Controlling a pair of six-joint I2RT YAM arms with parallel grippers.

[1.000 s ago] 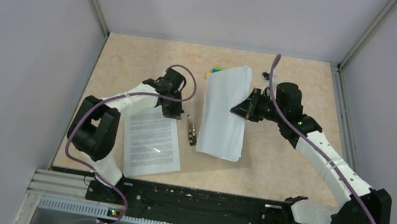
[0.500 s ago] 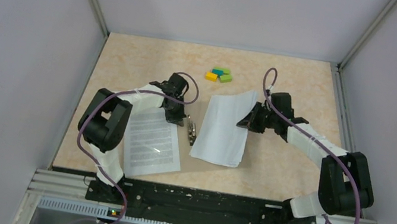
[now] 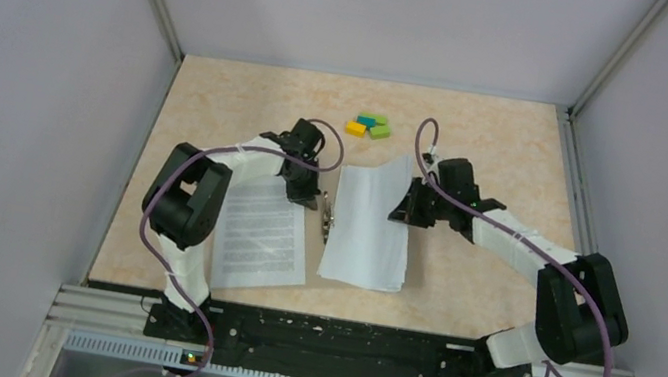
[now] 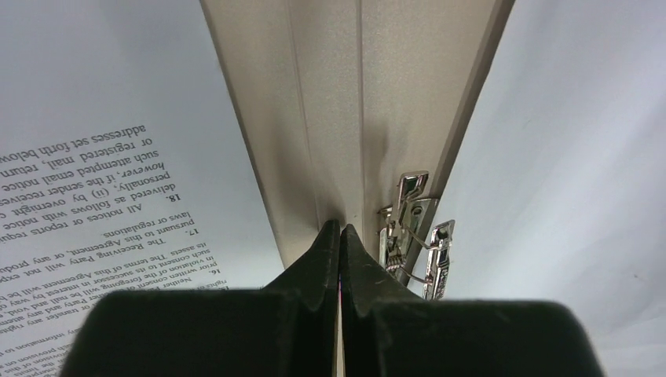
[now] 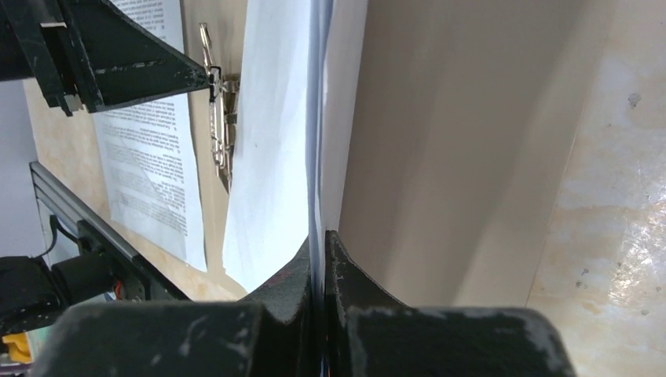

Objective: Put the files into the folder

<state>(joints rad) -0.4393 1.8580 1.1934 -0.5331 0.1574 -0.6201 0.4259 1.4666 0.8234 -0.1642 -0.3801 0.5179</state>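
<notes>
White files (image 3: 262,233), blk text; tan folder (image 4: 338,94)

A flat tan-brown card folder (image 4: 330,118) lies open on the beige tabletop (image 3: 509,145). Its creased spine runs away from the arms, and a silver metal clip (image 4: 412,236) sits just right of that spine. On the folder's left half rests one white rectangular paper sheet (image 3: 259,234), face up, flat and slightly skewed, covered in dense lines of black text. On the right half sits a pile of white paper sheets (image 3: 367,229) showing a blank side. The near part of the pile lies flat, while its far right edge stands raised and curled, pinched between the closed fingers of the right gripper (image 5: 318,236).
</notes>
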